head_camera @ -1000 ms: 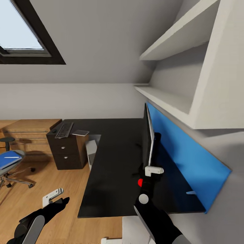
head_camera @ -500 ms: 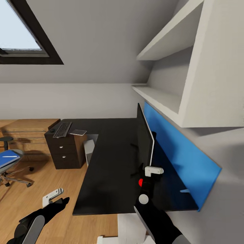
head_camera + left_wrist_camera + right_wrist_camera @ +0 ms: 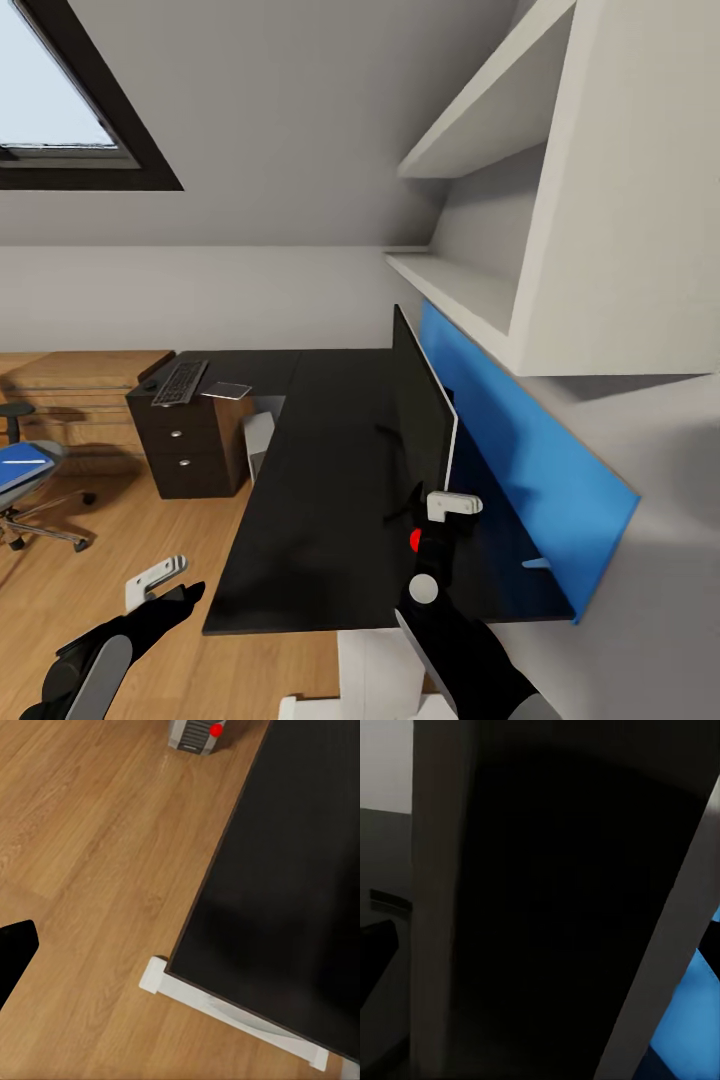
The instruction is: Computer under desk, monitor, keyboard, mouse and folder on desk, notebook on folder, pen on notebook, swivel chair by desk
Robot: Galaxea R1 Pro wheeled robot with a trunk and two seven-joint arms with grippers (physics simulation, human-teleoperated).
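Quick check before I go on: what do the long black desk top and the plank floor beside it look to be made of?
The long black desk top looks like glossy lacquer or laminate: it is uniformly black with faint soft reflections, though the render leaves the core open. The plank floor looks like warm oak-toned wood or wood-look laminate with a satin finish, judging by its visible grain and board seams.

Pale grey walls [image 3: 250, 290] meet a sloped ceiling [image 3: 290, 110] with a dark-framed skylight [image 3: 60, 110]. White shelves [image 3: 480, 150] hang above a blue wall panel [image 3: 520, 440]. Oak plank floor [image 3: 110, 545] runs to low oak cabinets [image 3: 70, 385] against the far wall.
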